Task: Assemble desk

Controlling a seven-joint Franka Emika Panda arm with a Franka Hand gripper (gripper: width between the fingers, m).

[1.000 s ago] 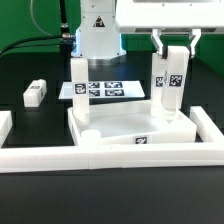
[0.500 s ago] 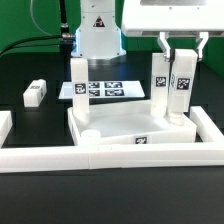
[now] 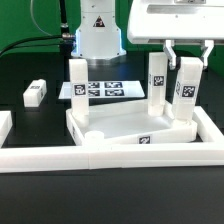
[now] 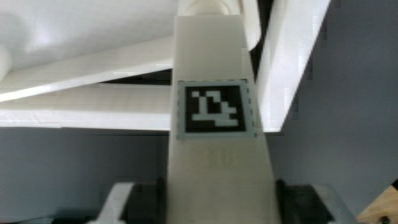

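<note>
The white rimmed tabletop (image 3: 112,127) lies inside the border rail. Two white tagged legs stand upright on it, one at the exterior view's left (image 3: 77,84) and one toward the right (image 3: 157,82). My gripper (image 3: 187,60) is shut on the top of a third leg (image 3: 186,92) and holds it upright by the tabletop's right edge, just right of the standing leg. I cannot tell whether its lower end touches. In the wrist view this leg (image 4: 217,110) runs between the fingers (image 4: 139,203), with the tabletop (image 4: 89,60) beyond. A fourth leg (image 3: 36,93) lies loose on the table at the left.
The long white border rail (image 3: 100,157) wraps the front and sides of the tabletop. The marker board (image 3: 108,90) lies flat behind it, in front of the arm's base (image 3: 97,40). The table is black.
My gripper has carried the held leg toward the exterior view's right and a little lower, away from the standing right-hand leg. The tabletop has turned slightly, shifting its standing legs.
</note>
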